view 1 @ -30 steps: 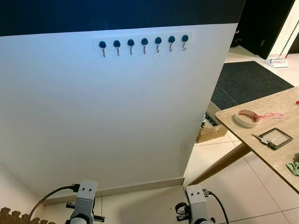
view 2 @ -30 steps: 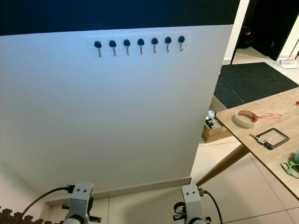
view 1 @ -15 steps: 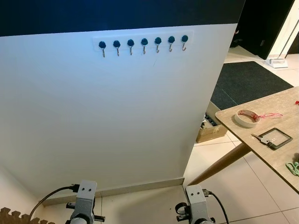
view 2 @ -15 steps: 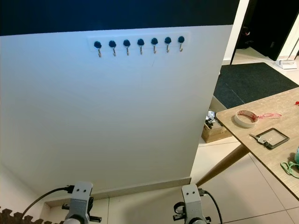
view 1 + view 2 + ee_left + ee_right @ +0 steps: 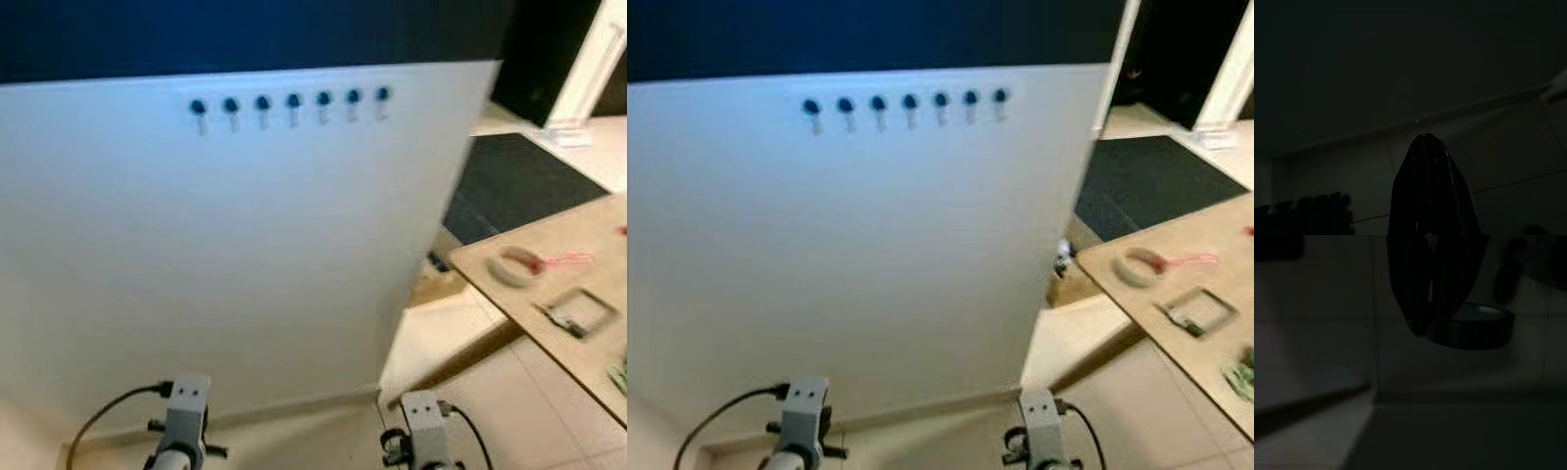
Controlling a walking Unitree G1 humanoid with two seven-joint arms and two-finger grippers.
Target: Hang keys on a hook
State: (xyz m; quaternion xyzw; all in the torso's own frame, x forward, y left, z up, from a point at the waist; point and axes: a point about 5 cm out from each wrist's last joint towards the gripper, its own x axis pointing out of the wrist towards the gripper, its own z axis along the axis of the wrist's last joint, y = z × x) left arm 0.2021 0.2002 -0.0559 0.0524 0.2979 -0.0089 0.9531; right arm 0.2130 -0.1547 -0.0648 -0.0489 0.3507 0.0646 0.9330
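- Head camera has shifted and blurred since half a second ago: the whole scene sits lower and slides sideways, so the robot is turning or stepping; nothing in the scene itself has moved.
- Row of hooks, seven with dark blue caps, sits high on the white wall panel; all hang bare.
- A small metal item lies on the wooden worktop to the robot's right, touching a dark rectangular tag holder; tape roll lies near it, further from the robot.
- Left gripper hangs low and idle; in the dark wrist view the jaws look together, holding nothing.
- Right gripper also hangs low near the floor; the jaws hold a dark round ring, identity unclear.
- Task under way: unclear whether the keys are already in the right gripper.
- Risks: keys may slip from the long fingers; hooks are small and high, so a missed ring could drop the keys; walking blur hurts aim.
- No readable writing, brand or label anywhere.
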